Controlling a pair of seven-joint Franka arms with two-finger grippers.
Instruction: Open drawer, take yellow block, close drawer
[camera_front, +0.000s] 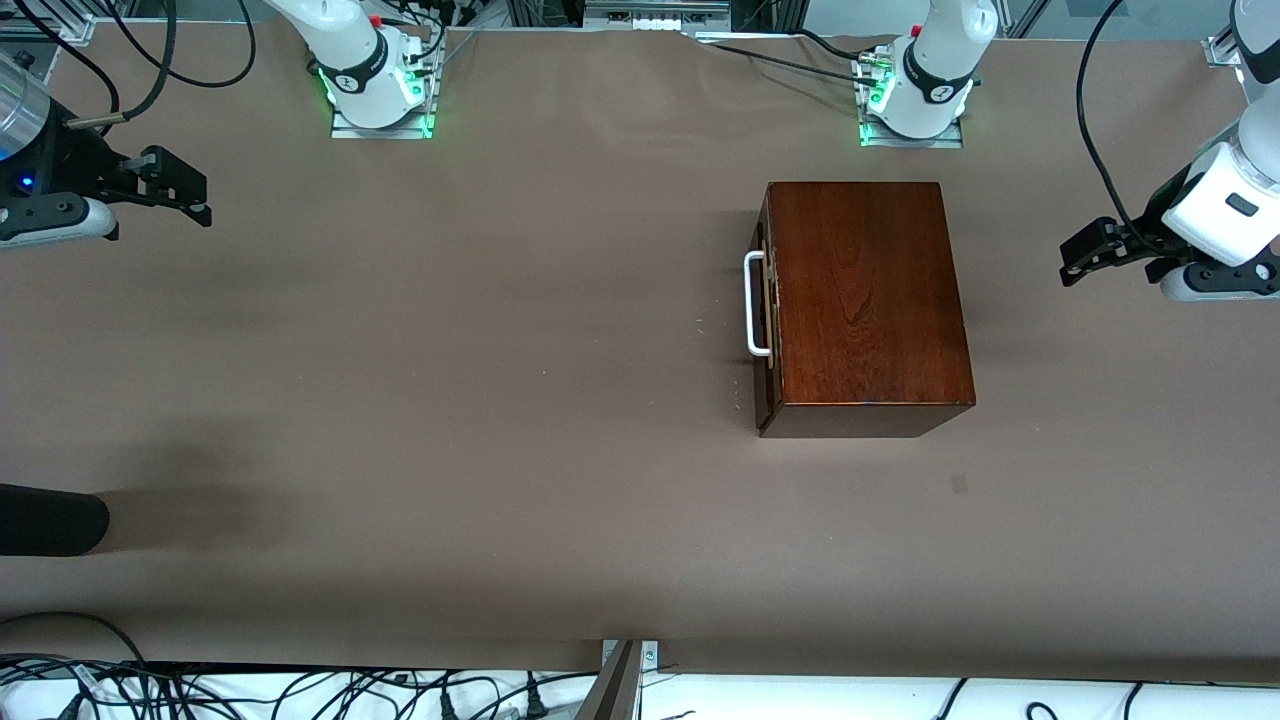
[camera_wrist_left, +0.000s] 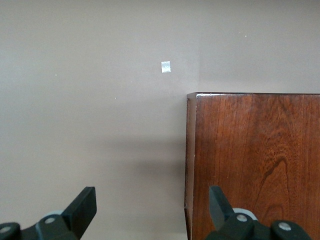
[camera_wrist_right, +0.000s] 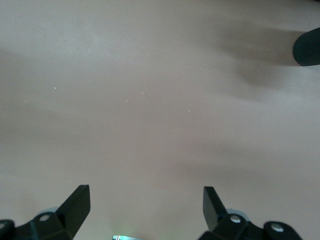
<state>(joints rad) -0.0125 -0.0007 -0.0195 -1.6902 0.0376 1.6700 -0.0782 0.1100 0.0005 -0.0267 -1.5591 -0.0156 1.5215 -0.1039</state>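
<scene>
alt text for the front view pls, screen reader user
A dark wooden box sits on the brown table near the left arm's base, its drawer shut. Left gripper and right gripper hover open at the table's ends.

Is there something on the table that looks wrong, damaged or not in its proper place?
Nothing stands out. The wooden box sits flat on the table, its drawer shut with the white handle straight. No yellow block shows. The left gripper and the right gripper wait open at the table's ends.
</scene>
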